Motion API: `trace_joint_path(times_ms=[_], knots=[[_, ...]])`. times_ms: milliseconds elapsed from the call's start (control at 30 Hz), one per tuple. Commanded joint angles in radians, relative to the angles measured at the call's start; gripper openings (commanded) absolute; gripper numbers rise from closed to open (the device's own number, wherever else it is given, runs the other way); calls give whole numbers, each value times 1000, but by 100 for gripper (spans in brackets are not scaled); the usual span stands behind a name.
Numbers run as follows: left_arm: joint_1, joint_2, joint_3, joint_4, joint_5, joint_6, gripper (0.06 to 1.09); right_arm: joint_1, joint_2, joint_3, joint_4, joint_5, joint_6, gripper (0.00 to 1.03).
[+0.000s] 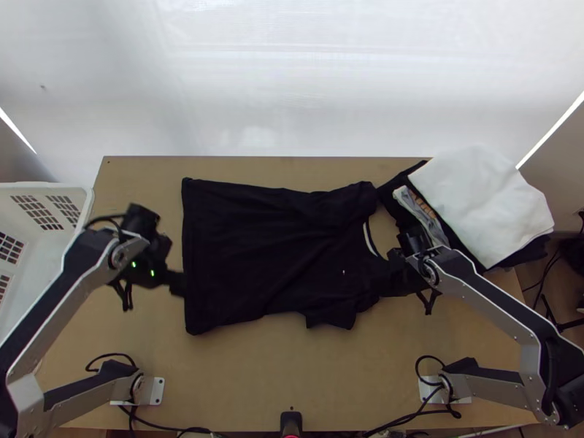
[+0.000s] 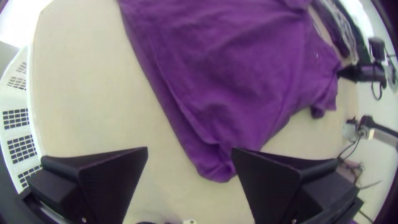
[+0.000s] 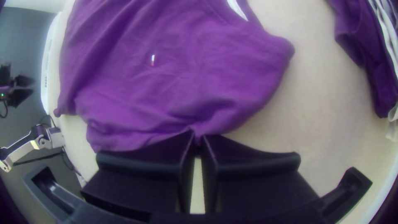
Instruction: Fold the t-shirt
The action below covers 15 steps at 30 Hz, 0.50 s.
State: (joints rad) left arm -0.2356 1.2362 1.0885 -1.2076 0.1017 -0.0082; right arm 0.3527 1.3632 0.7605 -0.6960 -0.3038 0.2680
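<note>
Left fingers [image 1: 177,283] spread wide, empty; right fingers [image 1: 397,263] apparently pinch the t-shirt's [image 1: 255,248] edge.

Inventory: one table [image 1: 241,379]; one t-shirt [image 1: 263,248]; one basket [image 1: 44,191]; one stack of cloths [image 1: 485,204], layer count indeterminate; two arms, left [image 1: 69,281] and right [image 1: 496,310]; two grippers, left gripper [image 1: 179,283] and right gripper [image 1: 385,281].

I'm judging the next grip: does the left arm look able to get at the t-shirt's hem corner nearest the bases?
Probably yes: the left hand is open close to that hem corner, with nothing lying between them. The right hand grips the t-shirt at its neck end, out of the way.
</note>
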Motion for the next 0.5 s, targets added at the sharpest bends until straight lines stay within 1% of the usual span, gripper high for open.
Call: trace_joint_path(times_ms=[0,200,233,267,367,467], knots=[[-174,-69,-165,-107,-62,83,103,-14,-12,8,3,3,0,5],[-387,-118,-239,-60,-60,93,103,-15,-12,20,3,3,2,5],[-416,-119,-257,-15,-63,94,103,-15,-12,22,3,3,4,5],[-430,-121,-271,40,-68,94,104,-15,-12,26,3,3,4,5],[-442,-119,-317,112,-69,96,103,-18,-13,36,3,5,4,5],[-459,-119,-351,154,-66,105,103,-26,-21,40,0,8,4,5]])
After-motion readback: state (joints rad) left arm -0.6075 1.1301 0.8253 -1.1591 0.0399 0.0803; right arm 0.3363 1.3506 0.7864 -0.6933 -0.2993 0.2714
